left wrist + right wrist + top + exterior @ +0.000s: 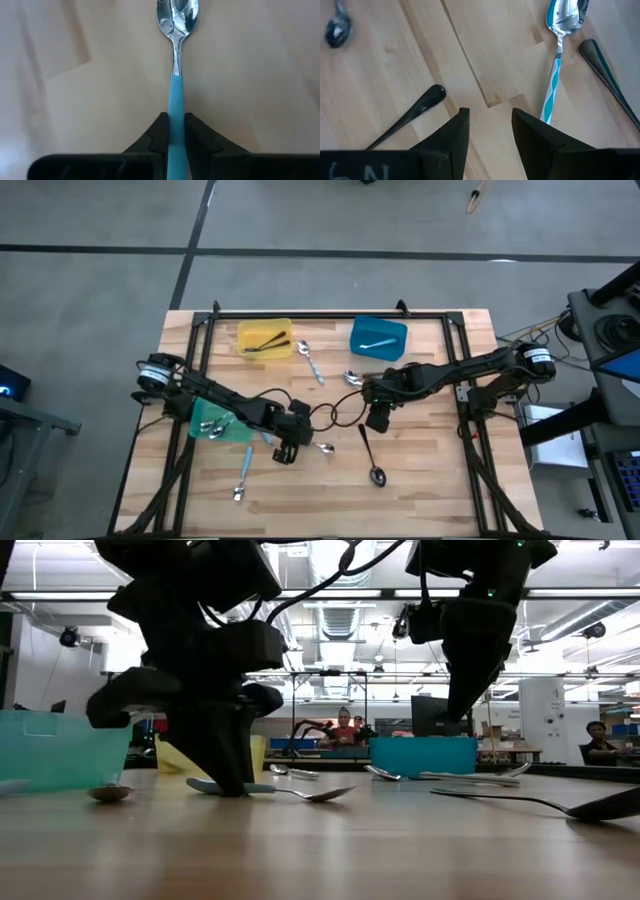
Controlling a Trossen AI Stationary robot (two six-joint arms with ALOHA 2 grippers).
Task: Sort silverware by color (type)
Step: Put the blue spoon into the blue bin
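From my station I see the left gripper [285, 452] low on the wooden table [420, 480], near its middle and toward the front edge, and its two dark fingers [152, 142] are pressed against both sides of the light blue handle of a spoon [176, 75], so it is grasping this spoon. In the low view the spoon [300, 792] lies flat on the wood, its silver bowl pointing away from the gripper. The right gripper [378, 418] hangs well above the table a little to the right of the centre, its jaws apart with bare wood between them and holding nothing. Just beside it lies a black spoon [370, 452], its bowl toward the front edge. Another blue-handled spoon [555, 75] lies ahead of the right gripper, and one more spoon [310, 360] rests between the yellow bin [245, 332] and the blue bin [360, 330] at the back. The yellow bin holds dark utensils [266, 343] and the blue bin one pale utensil [378, 342]. The green bin [200, 425] sits at the left, partly under the left arm. Two spoons [243, 475] lie at the front left.
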